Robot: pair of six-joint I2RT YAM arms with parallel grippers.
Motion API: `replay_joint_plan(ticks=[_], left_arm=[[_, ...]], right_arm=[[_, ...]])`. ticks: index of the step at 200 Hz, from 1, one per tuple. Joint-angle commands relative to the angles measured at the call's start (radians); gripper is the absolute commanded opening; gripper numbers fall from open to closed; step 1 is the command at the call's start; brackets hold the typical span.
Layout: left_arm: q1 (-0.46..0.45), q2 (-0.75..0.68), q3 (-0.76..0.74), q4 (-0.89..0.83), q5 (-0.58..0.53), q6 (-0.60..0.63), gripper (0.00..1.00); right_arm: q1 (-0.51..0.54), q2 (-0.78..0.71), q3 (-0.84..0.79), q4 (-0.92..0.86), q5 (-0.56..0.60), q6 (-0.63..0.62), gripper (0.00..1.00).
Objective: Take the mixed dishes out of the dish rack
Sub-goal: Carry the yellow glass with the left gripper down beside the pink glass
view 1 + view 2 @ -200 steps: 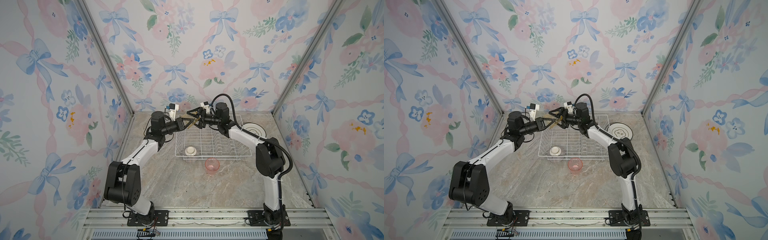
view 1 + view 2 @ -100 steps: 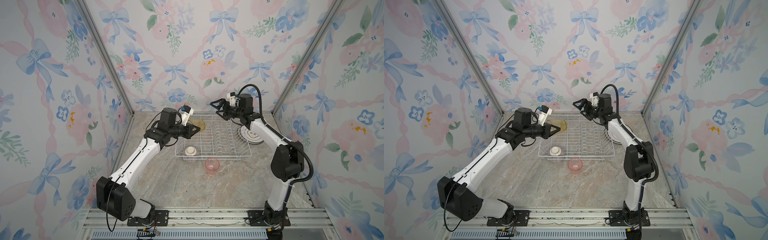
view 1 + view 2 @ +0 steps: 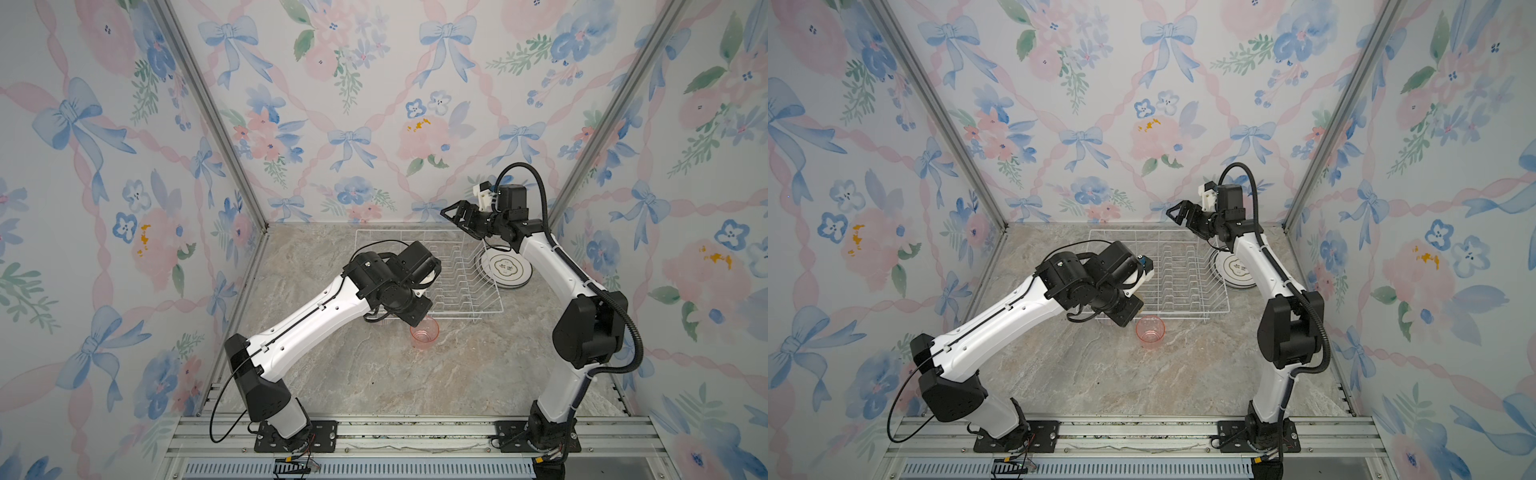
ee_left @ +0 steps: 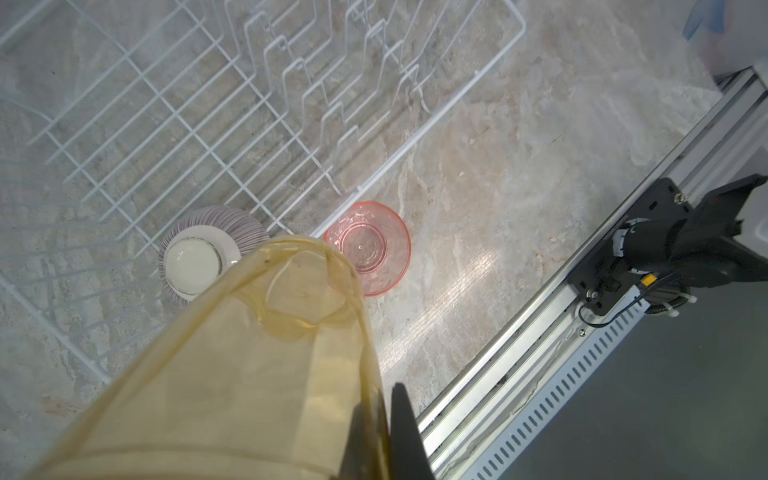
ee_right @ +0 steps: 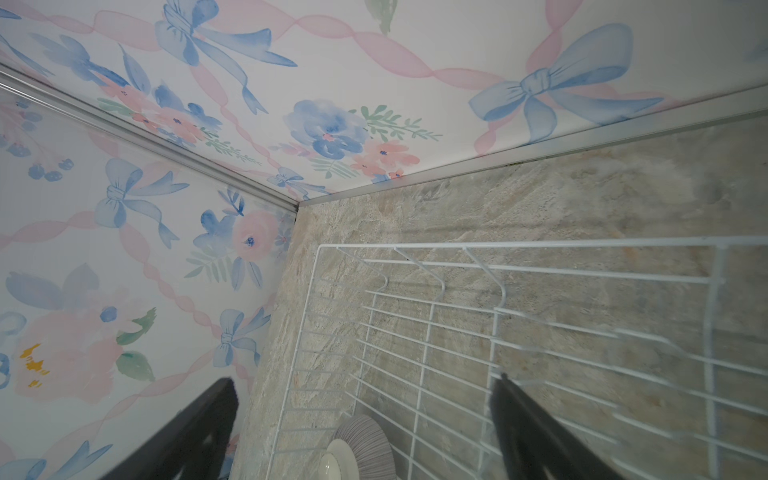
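Observation:
My left gripper [image 4: 380, 399] is shut on the rim wall of the yellow tumbler [image 4: 249, 365], holding it above the front edge of the dish rack [image 4: 291, 104]. Below it, the purple-striped bowl [image 4: 208, 253] lies upside down in the rack's front corner. The pink tumbler [image 4: 368, 247] stands upright on the table just outside the rack. In both top views the left wrist [image 3: 395, 286] hides the bowl. My right gripper [image 3: 451, 214] hangs open and empty above the rack's back right corner [image 5: 363, 386]. A stack of plates [image 3: 505, 268] lies right of the rack [image 3: 457, 266].
Floral walls close in the back and both sides. The marble table [image 3: 374, 374] runs forward from the pink tumbler [image 3: 1150, 331] to the metal rail [image 3: 395, 428] that carries both arm bases. The rack's plate prongs [image 3: 1177, 270] hold nothing.
Both grippers met at the yellow tumbler at the rack's back. The right one let go, opened wide and drew back right. The left arm carried the tumbler to the rack's front.

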Motion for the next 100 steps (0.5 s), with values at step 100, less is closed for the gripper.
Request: replay_joint_plan(ticks=[100], left_arm=[[-0.037,0.142,-0.206,-0.058,0.016,-0.104,0.0]], right_arm=[[-0.071,-0.108,-0.111,0.028,-0.084,-0.024,0.97]])
